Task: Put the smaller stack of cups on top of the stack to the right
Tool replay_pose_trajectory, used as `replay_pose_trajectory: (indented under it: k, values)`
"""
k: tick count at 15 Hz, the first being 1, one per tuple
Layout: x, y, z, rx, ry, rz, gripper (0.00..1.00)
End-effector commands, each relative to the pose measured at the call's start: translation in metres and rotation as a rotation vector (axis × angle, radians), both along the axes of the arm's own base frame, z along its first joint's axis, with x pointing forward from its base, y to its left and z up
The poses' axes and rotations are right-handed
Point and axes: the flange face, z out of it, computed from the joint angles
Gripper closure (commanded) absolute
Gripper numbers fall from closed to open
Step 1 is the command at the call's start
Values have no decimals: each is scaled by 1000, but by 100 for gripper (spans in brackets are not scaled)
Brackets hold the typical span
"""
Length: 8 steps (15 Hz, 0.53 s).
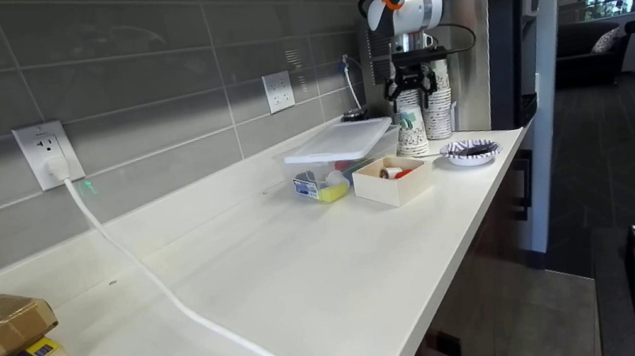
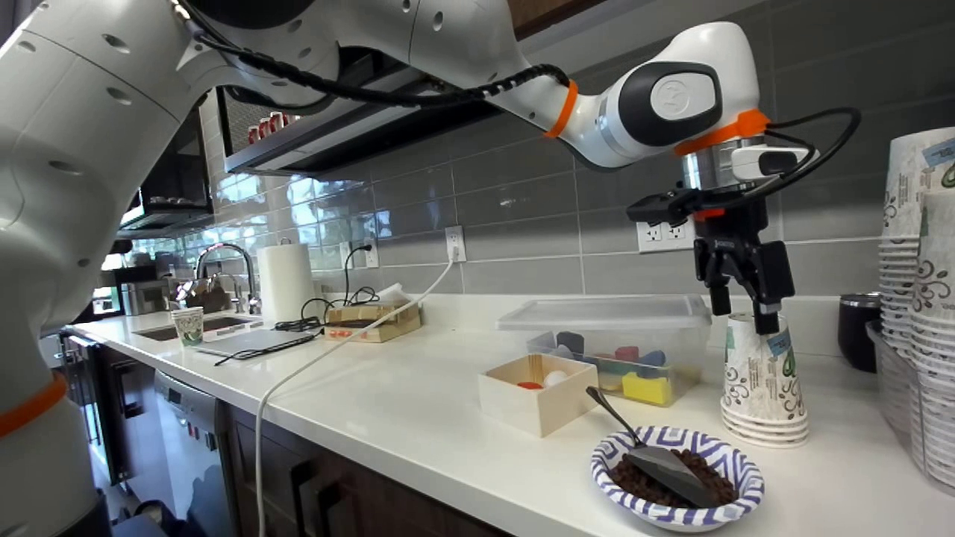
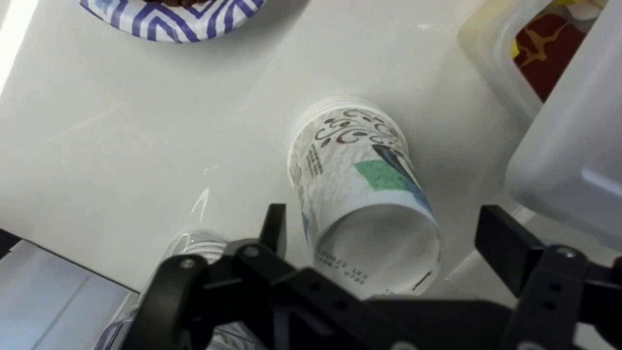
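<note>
The smaller stack of cups [image 2: 762, 373] stands upside down on the counter; its upturned base shows in the wrist view [image 3: 359, 160], and it also shows in an exterior view [image 1: 411, 136]. The stack to the right [image 2: 936, 321] is a tall nested white column, cut by the frame edge; it also shows in an exterior view [image 1: 439, 111]. A similar tall column [image 2: 899, 268] stands beside it. My gripper [image 2: 744, 309] is open and empty, pointing down at the short stack's top. In the wrist view the fingers [image 3: 384, 233] lie either side of the cup base, with gaps.
A patterned bowl [image 2: 608, 459] holds dark bits and a black scoop. A wooden box [image 2: 515, 399] and a lidded clear bin [image 2: 604, 313] stand beside the short stack. A clear container [image 2: 891, 388] surrounds the tall columns' lower part. A black tumbler [image 2: 859, 328] stands behind.
</note>
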Motion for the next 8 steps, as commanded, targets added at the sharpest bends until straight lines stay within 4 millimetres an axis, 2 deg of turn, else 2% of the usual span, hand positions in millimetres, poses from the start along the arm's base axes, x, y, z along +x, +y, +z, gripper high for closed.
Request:
replay_pose_trajectory:
  k: [1,8]
  values:
    - [5,-3,-4,-28,-15,-11,0]
    - [8,-5,-15,-41,-33,-6,0]
